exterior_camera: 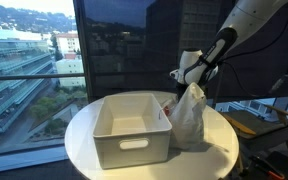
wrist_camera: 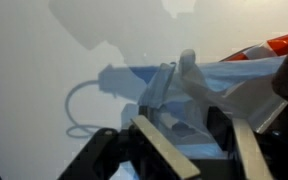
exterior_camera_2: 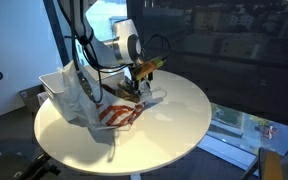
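The clear plastic bag point(exterior_camera: 190, 118) sits on the round white table point(exterior_camera: 80, 142), with its top drawn up into a peak to one side of the gripper point(exterior_camera: 185, 84). In an exterior view the bag point(exterior_camera_2: 96, 105) slumps wide, and something striped red and white point(exterior_camera_2: 121, 116) shows through its film at its four o'clock side. From the wrist, the gripper point(wrist_camera: 184, 122) comes in from six o'clock. Its two dark fingers point(wrist_camera: 156, 145) stand partly apart and a fold of the bag point(wrist_camera: 199, 88) lies between them. Whether they truly pinch the film or only straddle it I cannot tell. The striped contents point(wrist_camera: 270, 47) peek in at two o'clock of that view.

Just beside the bag, at its nine o'clock in an exterior view, stands a white rectangular bin point(exterior_camera: 131, 130) — open-topped, with a handle slot in its near wall. From the opposite side the bin point(exterior_camera_2: 56, 84) shows behind the bag at ten o'clock. Bare table point(exterior_camera_2: 179, 118) spreads out toward three o'clock. Beyond the table edge, at nine to eleven o'clock, a window looks onto city buildings point(exterior_camera: 24, 50).
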